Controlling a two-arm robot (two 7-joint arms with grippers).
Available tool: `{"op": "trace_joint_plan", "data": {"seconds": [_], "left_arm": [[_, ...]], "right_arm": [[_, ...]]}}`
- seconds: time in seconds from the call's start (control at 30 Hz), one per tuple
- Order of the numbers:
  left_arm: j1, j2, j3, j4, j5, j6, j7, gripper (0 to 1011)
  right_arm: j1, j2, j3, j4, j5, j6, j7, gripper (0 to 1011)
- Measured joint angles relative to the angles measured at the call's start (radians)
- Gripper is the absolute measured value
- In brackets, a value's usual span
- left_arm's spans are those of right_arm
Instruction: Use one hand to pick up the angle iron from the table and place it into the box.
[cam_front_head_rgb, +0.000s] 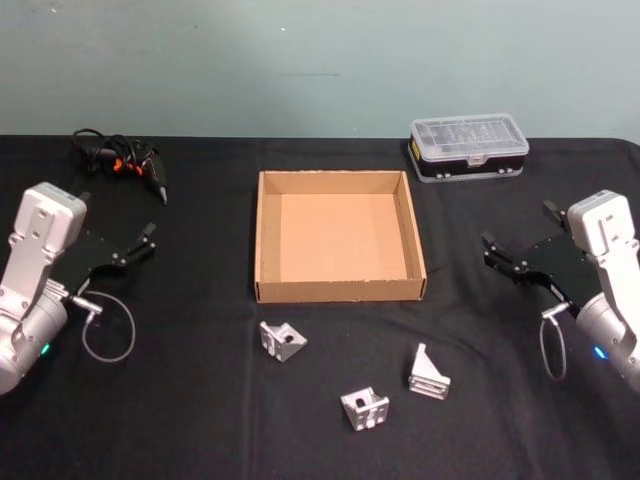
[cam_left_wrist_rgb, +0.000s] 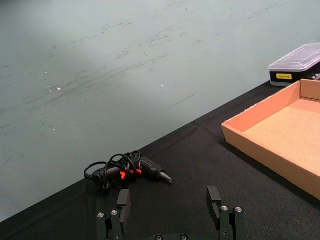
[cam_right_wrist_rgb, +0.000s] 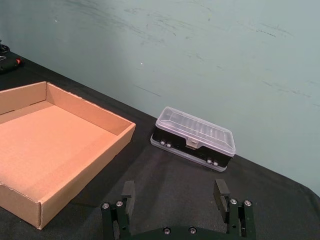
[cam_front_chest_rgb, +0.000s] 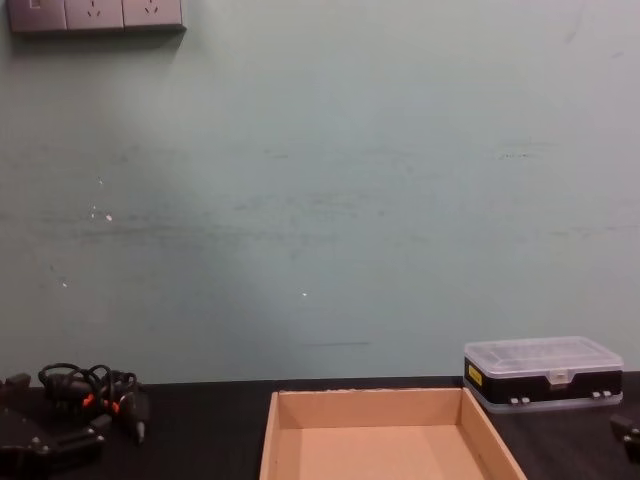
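The left gripper (cam_front_head_rgb: 140, 243) hovers over the table (cam_front_head_rgb: 200, 420), well apart from the box (cam_front_head_rgb: 340, 290) on its left side, and its claws point towards the back wall. In the left wrist view its fingers (cam_left_wrist_rgb: 122, 200) stand spread with nothing between them. The right gripper (cam_front_head_rgb: 520, 228) hangs on the opposite side of the box, a little nearer to it, and also points at the wall. Its fingers (cam_right_wrist_rgb: 220, 191) are likewise spread and bare in the right wrist view. A loop of cable hangs under each wrist.

The box sits at the middle of the table, its floor bare cardboard. None of the three angle irons is in it. All lie on the table on the box's near side, towards the robot. The left iron (cam_front_head_rgb: 283, 340) is closest, just off the left half of the front wall. The right iron (cam_front_head_rgb: 428, 372) lies farther out, off the box's near right corner. The middle iron (cam_front_head_rgb: 365, 408) is farthest from the box, between the other two and nearer the robot.

Beyond the box's far right corner stands a black case (cam_front_head_rgb: 468, 145) with a clear lid. Beyond its far left corner, well apart, lies a black tool (cam_front_head_rgb: 125, 160) with orange marks and a coiled cord.
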Motion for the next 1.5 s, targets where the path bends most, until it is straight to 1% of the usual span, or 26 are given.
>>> {"op": "trace_joint_plan", "data": {"seconds": [0.37, 0.5, 0.67, 0.7, 0.83, 0.87, 0.93, 1.0, 1.07, 1.1, 1.2, 1.27, 1.37, 1.4, 1.43, 1.5], "left_arm": [[0.000, 0.000, 0.000, 0.000, 0.000, 0.000, 0.000, 1000], [0.000, 0.000, 0.000, 0.000, 0.000, 0.000, 0.000, 1000], [0.000, 0.000, 0.000, 0.000, 0.000, 0.000, 0.000, 1000], [0.000, 0.000, 0.000, 0.000, 0.000, 0.000, 0.000, 1000], [0.000, 0.000, 0.000, 0.000, 0.000, 0.000, 0.000, 1000], [0.000, 0.000, 0.000, 0.000, 0.000, 0.000, 0.000, 1000], [0.000, 0.000, 0.000, 0.000, 0.000, 0.000, 0.000, 1000], [0.000, 0.000, 0.000, 0.000, 0.000, 0.000, 0.000, 1000], [0.000, 0.000, 0.000, 0.000, 0.000, 0.000, 0.000, 1000], [0.000, 0.000, 0.000, 0.000, 0.000, 0.000, 0.000, 1000], [0.000, 0.000, 0.000, 0.000, 0.000, 0.000, 0.000, 1000], [0.000, 0.000, 0.000, 0.000, 0.000, 0.000, 0.000, 1000], [0.000, 0.000, 0.000, 0.000, 0.000, 0.000, 0.000, 1000], [0.000, 0.000, 0.000, 0.000, 0.000, 0.000, 0.000, 1000], [0.000, 0.000, 0.000, 0.000, 0.000, 0.000, 0.000, 1000], [0.000, 0.000, 0.000, 0.000, 0.000, 0.000, 0.000, 1000]], "right_arm": [[0.000, 0.000, 0.000, 0.000, 0.000, 0.000, 0.000, 1000], [-0.006, -0.006, 0.012, -0.001, -0.004, 0.002, 0.000, 1000], [-0.029, -0.006, 0.045, -0.022, 0.007, 0.001, 0.006, 1000], [-0.038, -0.003, 0.056, -0.031, 0.017, 0.000, 0.014, 1000], [-0.059, 0.006, 0.082, -0.056, 0.052, -0.001, 0.041, 1000], [-0.074, 0.015, 0.100, -0.074, 0.080, -0.001, 0.064, 1000], [-0.088, 0.024, 0.117, -0.091, 0.104, -0.001, 0.082, 1000], [-0.112, 0.045, 0.146, -0.123, 0.144, 0.006, 0.113, 1000], [-0.130, 0.058, 0.167, -0.145, 0.173, 0.014, 0.134, 1000], [-0.148, 0.070, 0.191, -0.168, 0.208, 0.025, 0.158, 1000], [-0.174, 0.095, 0.221, -0.204, 0.252, 0.044, 0.198, 1000], [-0.207, 0.135, 0.254, -0.252, 0.293, 0.065, 0.253, 1000], [-0.232, 0.166, 0.277, -0.286, 0.317, 0.080, 0.294, 1000], [-0.246, 0.184, 0.290, -0.307, 0.329, 0.089, 0.316, 1000], [-0.246, 0.184, 0.290, -0.307, 0.329, 0.089, 0.316, 1000], [-0.274, 0.218, 0.313, -0.344, 0.350, 0.111, 0.360, 1000]]}}
